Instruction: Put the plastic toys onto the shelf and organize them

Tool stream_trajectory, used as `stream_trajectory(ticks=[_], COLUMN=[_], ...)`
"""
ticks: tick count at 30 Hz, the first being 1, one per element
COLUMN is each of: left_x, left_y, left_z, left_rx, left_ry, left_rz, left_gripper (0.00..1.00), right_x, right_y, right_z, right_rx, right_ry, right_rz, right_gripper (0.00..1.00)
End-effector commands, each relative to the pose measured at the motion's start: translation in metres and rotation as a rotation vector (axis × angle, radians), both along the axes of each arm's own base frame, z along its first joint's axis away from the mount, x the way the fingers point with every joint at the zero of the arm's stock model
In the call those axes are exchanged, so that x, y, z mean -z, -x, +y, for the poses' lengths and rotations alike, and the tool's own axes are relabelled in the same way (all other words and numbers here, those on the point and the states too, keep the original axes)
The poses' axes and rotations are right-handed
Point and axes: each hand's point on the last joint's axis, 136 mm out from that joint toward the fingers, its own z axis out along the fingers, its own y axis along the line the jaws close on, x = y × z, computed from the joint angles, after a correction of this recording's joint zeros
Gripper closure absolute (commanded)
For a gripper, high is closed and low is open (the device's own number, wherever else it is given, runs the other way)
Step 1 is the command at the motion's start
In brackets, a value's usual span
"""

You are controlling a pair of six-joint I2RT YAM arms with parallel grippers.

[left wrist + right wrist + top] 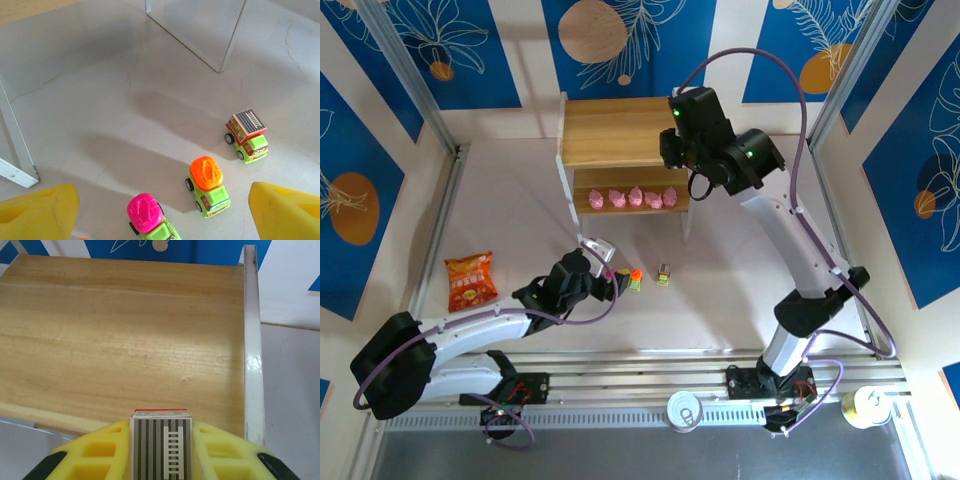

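Observation:
The shelf [610,130] stands at the back of the table, with several pink figures [632,198] lined up on its lower board. My right gripper [161,440] is shut on a toy car with a grey striped top [161,450], just above the right end of the bare top board [125,340]. My left gripper [162,200] hangs open over the table. Between and just beyond its yellow fingers [287,210] stand three green cars: magenta top [148,217], orange top [209,186] and grey top [247,135]. The top view has the orange car [635,279] and the grey car [663,274] right of the left gripper [610,275].
An orange-red snack bag [470,280] lies at the left. A white shelf leg [17,145] and a clear panel [200,30] stand near the cars. The shelf's white side frame [252,340] bounds the top board on the right. Two round cans [685,410] sit on the near rail.

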Motion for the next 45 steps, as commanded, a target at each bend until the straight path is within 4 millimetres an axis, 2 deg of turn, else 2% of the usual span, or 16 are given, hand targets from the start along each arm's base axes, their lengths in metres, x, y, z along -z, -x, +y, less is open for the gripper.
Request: stream_trajectory(ticks=[1,15,35,40,45], left_x=[-0.005,-0.005,-0.005,-0.005,-0.005], left_y=[-0.002,-0.002,-0.002,-0.002,-0.003], left_z=[0.000,0.000,-0.001,-0.002,-0.002], left_rx=[-0.004,-0.005,0.000,0.002,0.000], left_ry=[-0.008,-0.009,-0.011,-0.011,-0.011], left_rz=[-0.024,-0.026,-0.025,-0.024,-0.024], left_gripper=[0.12,0.12,0.12,0.12,0.12], right_x=[-0.001,0.015,0.025,0.024,0.022], right_y=[-0.005,-0.032,-0.051,-0.050,-0.050], right_z=[-0.001,-0.016,-0.021,-0.022,-0.023], right_rx=[-0.019,0.049,0.066,0.065,0.067], right_ry=[0.029,0.066,0.037,0.039,0.040], right_rz=[0.010,0.052,0.084,0.082,0.078], right_gripper=[0.80,0.79,0.76,0.68,0.66])
